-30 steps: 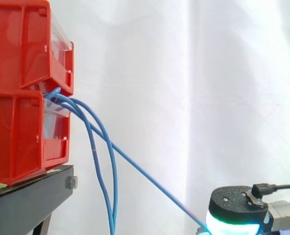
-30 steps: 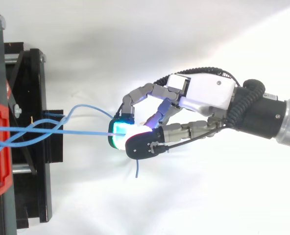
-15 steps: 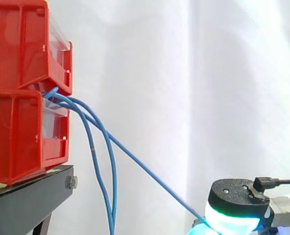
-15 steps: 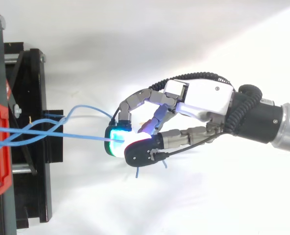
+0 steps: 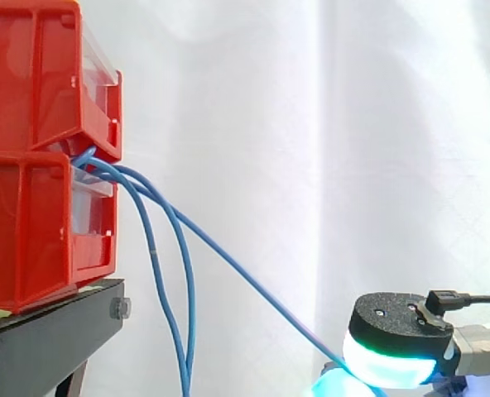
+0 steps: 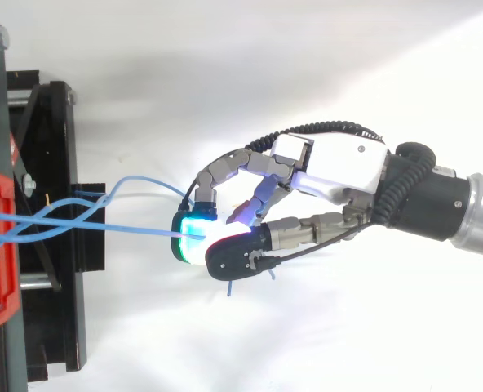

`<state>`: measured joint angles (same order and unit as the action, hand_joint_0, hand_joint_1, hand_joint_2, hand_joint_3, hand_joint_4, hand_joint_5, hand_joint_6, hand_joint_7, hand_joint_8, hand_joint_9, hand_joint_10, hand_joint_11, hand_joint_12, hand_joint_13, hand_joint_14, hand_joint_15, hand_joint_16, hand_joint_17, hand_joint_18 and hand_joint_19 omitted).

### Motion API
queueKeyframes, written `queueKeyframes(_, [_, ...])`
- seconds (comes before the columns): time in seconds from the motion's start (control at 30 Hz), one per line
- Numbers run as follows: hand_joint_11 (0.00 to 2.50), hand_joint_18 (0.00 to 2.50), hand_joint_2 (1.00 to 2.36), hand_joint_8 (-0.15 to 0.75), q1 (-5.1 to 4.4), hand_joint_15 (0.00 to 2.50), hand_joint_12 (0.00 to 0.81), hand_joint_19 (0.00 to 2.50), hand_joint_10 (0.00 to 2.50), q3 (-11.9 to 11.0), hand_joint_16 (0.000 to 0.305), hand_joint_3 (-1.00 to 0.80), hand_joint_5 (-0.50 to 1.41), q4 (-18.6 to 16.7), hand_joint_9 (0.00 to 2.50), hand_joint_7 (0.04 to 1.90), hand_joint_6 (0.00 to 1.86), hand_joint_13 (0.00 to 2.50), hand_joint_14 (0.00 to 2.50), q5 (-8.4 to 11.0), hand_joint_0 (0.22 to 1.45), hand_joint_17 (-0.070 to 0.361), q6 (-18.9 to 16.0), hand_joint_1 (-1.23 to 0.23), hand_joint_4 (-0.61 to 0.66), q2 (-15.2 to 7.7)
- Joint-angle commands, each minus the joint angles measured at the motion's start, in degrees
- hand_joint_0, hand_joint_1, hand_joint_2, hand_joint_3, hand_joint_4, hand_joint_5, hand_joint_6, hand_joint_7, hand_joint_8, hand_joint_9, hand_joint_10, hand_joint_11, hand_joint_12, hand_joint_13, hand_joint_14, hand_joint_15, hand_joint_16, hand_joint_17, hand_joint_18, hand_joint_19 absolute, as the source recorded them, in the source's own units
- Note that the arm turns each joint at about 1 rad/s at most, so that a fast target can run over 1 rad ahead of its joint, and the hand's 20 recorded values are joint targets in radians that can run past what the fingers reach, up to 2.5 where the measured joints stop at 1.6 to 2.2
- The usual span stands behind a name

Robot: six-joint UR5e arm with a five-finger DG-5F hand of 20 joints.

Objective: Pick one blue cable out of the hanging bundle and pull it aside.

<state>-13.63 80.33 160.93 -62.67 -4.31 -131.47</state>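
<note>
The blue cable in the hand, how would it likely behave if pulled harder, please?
Probably floppy: neighbour cables droop in curves. The blue cable runs straight from the red bins to the hand, so likely taut. Thin, it may slip.

Hand (image 6: pixel 339 163) has edged slightly toward the red bins (image 5: pixel 38 165) with blue cable (image 6: pixel 135 229)

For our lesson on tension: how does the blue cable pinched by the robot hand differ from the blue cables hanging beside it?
The pinched cable runs straight and taut, slanting away from the bins; the hanging cables curve and droop downward. The pinched cable is held between the hand's glowing fingertips; the hanging cables are free of the hand. All are thin, blue, and emerge between the red bins.
</note>
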Motion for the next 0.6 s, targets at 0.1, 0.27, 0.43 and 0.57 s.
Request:
queueKeyframes(0.1, [0.61, 0.88, 1.31, 0.311, 0.01, 0.63, 0.424, 0.41, 0.02, 0.0, 0.067, -0.07, -0.02, 0.0, 1.23, 1.07, 0.89, 0.97, 0.02, 0.0, 0.51, 0.151, 0.0, -0.74, -0.2, 0.0])
queueKeyframes(0.27, [0.61, 0.88, 1.31, 0.31, 0.01, 0.63, 0.426, 0.42, 0.02, 0.0, 0.067, -0.07, -0.02, 0.0, 1.23, 1.08, 0.89, 0.98, 0.02, 0.0, 0.51, 0.15, 0.0, -0.74, -0.19, 0.0])
queueKeyframes(0.43, [0.61, 0.88, 1.31, 0.312, -0.08, 0.63, 0.426, 0.41, 0.02, 0.0, 0.067, -0.07, -0.02, 0.0, 1.23, 1.08, 0.89, 0.98, 0.02, 0.0, 0.51, 0.151, 0.0, -0.74, -0.19, 0.0])
queueKeyframes(0.57, [0.61, 0.88, 1.29, 0.312, -0.08, 0.63, 0.424, 0.42, 0.02, 0.0, 0.067, -0.07, -0.02, 0.0, 1.23, 1.07, 0.89, 0.98, 0.02, 0.0, 0.51, 0.151, 0.0, -0.74, -0.19, 0.0])
